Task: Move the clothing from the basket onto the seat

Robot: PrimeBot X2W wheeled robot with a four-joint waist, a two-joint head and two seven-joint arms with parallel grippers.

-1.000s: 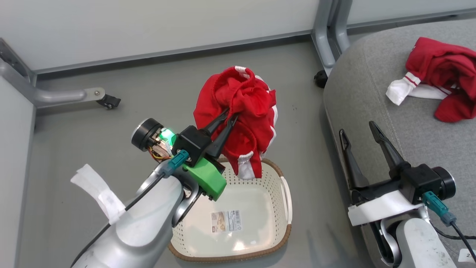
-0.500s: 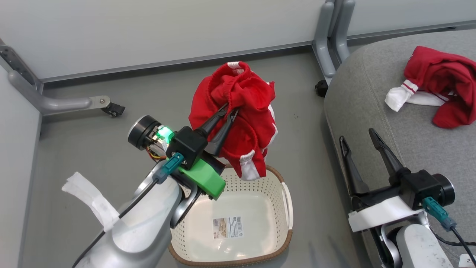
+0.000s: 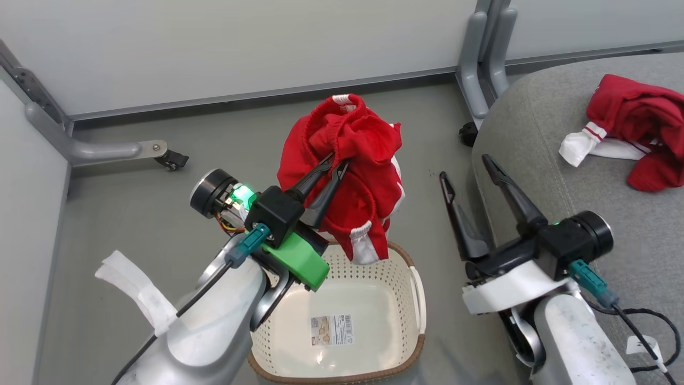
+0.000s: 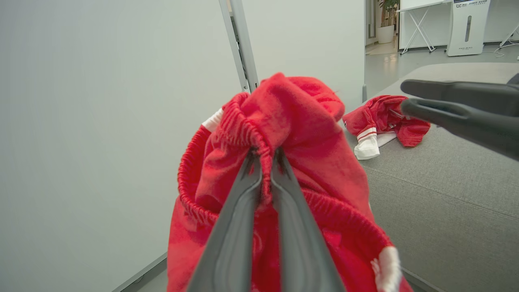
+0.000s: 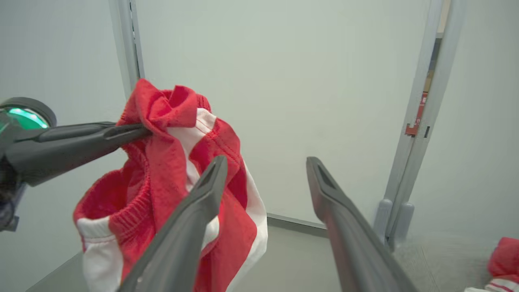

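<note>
Clothing (image 3: pixel 347 155): one bunched red piece hung over basket (image 3: pixel 416 278) far rim; contact unclear.
Left end effector (image 3: pixel 337 161): clamped tight on its elastic waistband.
Right end effector (image 3: pixel 465 167): fingers spread wide, empty, beside seat (image 3: pixel 534 128) edge.
Second garment (image 3: pixel 636 123): on seat, cut off by frame edge.
Hidden: basket's left side, behind left forearm (image 3: pixel 214 321).

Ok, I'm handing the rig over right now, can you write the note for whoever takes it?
Left gripper: shut on the held garment, lifted above the far rim of the basket.
Right gripper: open, empty, by the edge of the seat.
Done: the other garment lies on the seat.
Basket: no clothing visible inside; the left arm hides its far-left corner.
Left: carry the held garment over the seat and release it.
</note>
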